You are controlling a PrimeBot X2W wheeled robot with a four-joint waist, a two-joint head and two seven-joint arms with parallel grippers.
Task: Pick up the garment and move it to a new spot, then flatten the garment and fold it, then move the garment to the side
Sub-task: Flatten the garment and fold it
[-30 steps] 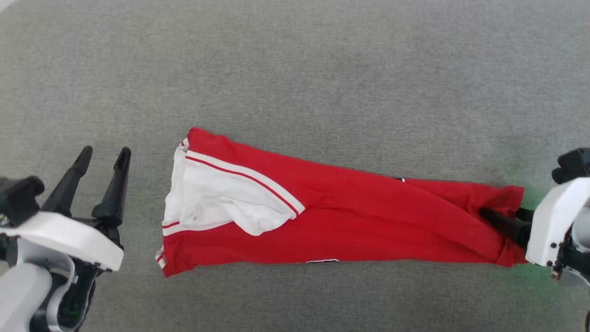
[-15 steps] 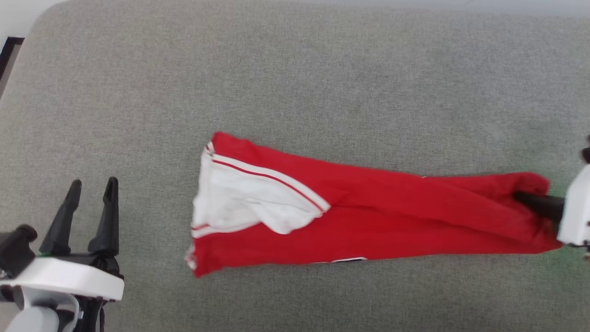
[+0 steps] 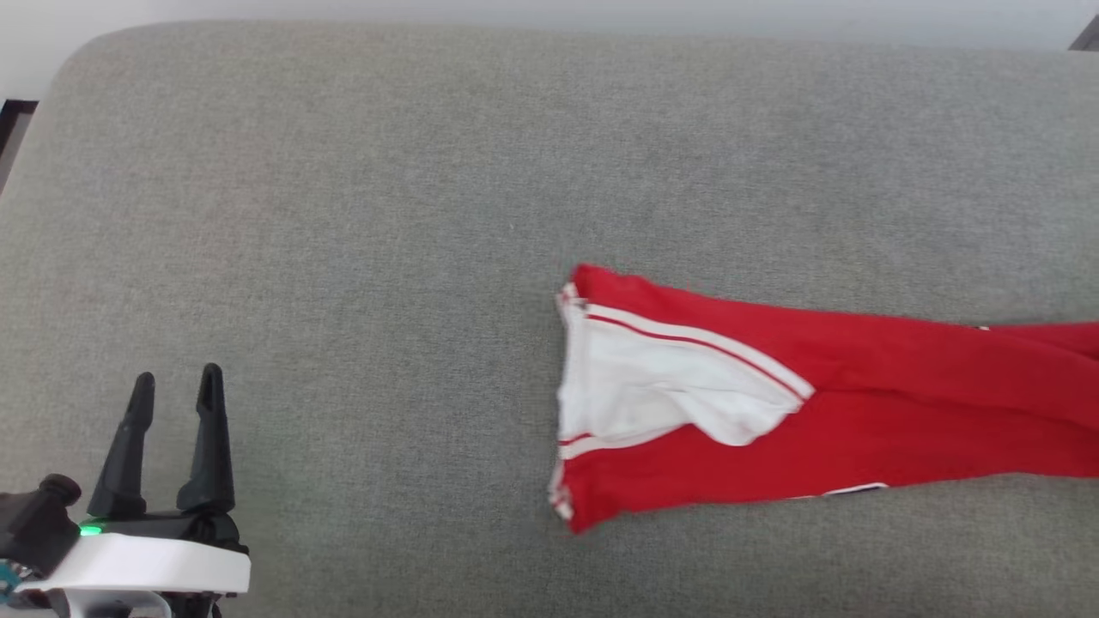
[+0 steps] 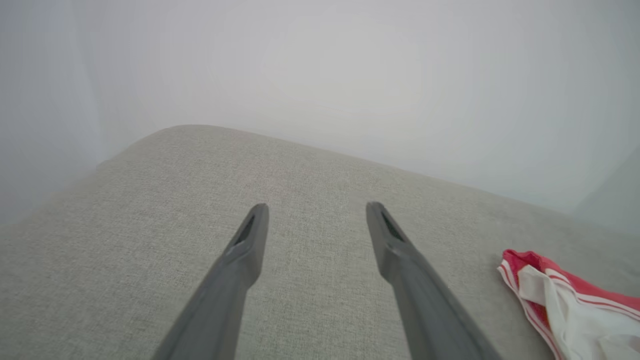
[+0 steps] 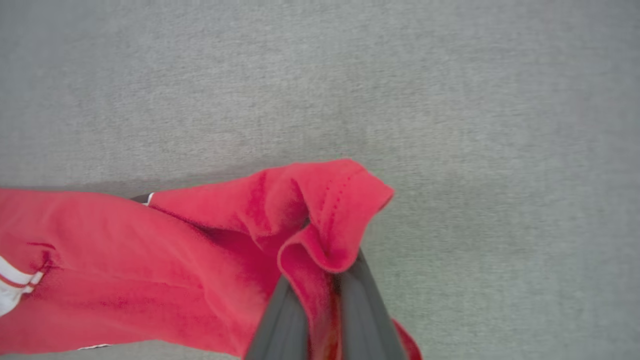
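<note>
Pinching a bunched red end of the garment (image 5: 125, 250), row of stitch holes showing in the fold, between the closed fingers of the right tool (image 5: 322, 280), as caught from the right wrist. Lying long and narrow on the counter (image 3: 343, 215), stretching toward its right edge and running off the head view there, white sleeve panel and striped trim pointing toward the middle. Holding the left tool (image 3: 178, 375) wide and empty over the near left part, well apart from the cloth. Catching, from the left wrist, the striped sleeve end and a pale wall (image 4: 350, 60) behind the rounded far edge. Looking soft and creased against coarse grey weave.
</note>
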